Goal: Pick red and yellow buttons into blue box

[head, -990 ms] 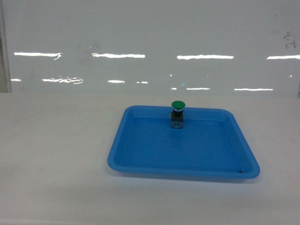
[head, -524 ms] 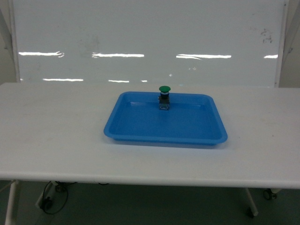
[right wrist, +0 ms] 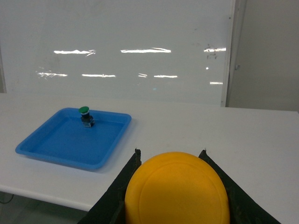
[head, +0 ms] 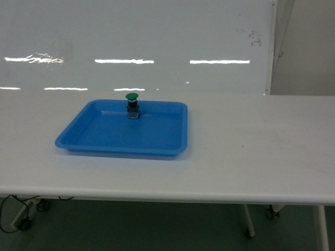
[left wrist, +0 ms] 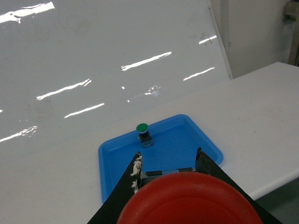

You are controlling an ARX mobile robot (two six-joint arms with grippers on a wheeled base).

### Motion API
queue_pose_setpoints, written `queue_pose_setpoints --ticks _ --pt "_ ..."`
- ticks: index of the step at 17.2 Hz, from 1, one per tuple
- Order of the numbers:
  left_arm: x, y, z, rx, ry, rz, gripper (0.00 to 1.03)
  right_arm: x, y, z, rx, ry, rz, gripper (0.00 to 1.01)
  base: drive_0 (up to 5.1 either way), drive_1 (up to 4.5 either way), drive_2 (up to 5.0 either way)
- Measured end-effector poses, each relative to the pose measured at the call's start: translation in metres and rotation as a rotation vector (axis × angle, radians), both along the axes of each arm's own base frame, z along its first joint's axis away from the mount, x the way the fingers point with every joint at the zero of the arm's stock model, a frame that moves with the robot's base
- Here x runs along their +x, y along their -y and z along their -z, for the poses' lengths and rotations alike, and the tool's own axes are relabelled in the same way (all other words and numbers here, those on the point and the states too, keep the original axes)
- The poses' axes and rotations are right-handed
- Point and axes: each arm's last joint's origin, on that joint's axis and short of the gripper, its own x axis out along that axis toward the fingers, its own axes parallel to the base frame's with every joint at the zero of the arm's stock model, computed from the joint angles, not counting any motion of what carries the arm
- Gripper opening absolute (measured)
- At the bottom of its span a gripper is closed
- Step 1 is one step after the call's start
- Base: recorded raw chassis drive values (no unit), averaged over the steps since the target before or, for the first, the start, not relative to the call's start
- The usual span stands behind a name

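Two claws each grip a button, seen only from the wrist cameras. On the left, the left claw (left wrist: 168, 163) is closed on the red button (left wrist: 189, 199), whose round cap fills the bottom of that view, held above the near part of the blue box (left wrist: 110, 156). The box, a shallow tray, lies on the white worktop (head: 251, 146), left of centre in the head view, with a green button (head: 132, 105) standing upright by its far rim. On the right, the right claw (right wrist: 170, 156) is closed on the yellow button (right wrist: 177, 189), held over the worktop to the right of the box.
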Motion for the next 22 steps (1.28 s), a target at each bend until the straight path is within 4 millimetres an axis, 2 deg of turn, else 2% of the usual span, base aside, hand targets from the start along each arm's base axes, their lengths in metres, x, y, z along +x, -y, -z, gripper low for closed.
queue_pose_setpoints --ticks 22 --pt "0.0 0.0 0.0001 0.0 -0.001 0.001 0.27 -0.0001 0.0007 -0.0001 0.0 0.0 0.003 0.32 5.0 -2.51 -2.3"
